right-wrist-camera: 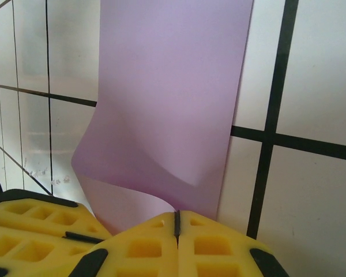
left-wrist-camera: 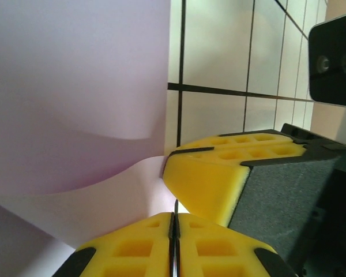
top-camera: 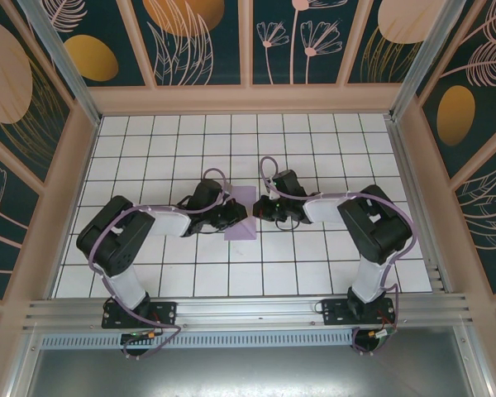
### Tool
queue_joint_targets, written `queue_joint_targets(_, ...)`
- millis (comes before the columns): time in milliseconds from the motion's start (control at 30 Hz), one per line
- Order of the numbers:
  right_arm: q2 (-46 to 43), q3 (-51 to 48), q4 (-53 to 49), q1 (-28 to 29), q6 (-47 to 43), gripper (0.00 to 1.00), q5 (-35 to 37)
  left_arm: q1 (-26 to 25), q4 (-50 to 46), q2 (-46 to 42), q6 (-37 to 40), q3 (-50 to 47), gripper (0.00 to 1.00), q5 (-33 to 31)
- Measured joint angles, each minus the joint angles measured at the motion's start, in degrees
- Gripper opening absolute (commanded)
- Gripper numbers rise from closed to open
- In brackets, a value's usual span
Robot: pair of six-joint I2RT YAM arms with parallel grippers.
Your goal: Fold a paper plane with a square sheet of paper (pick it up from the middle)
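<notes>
Overhead, the sheet lies in the middle of the tiled desk, with the left claw at its left edge and the right claw at its right, both low and close together. From the left wrist, the left claw's yellow fingers are slightly apart. The sheet's near edge curls up off the desk and runs in to their tips. One finger of the right claw sits just beside, touching the same lifted corner. From the right wrist, the right claw is closed, its tips meeting where the pale underside of the curl ends, and I judge it to be gripping that edge. The rest of the sheet lies flat on the desk beyond. It is thin, light and limp: it bends into a soft roll rather than a crease, will likely slide on the smooth tiles, and could crumple or tear if the claws pull apart. It is best taken by an edge or corner with a shallow pinch, both claws moving together, then pressed flat to set a fold.
</notes>
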Motion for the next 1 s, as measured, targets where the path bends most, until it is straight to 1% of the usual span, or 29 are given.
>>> queue_joint_targets(1000,1.4,0.9,-0.9,-0.1,0.0,0.00,0.3,0.0,1.4,2.5,-0.1,0.0,0.11,1.2)
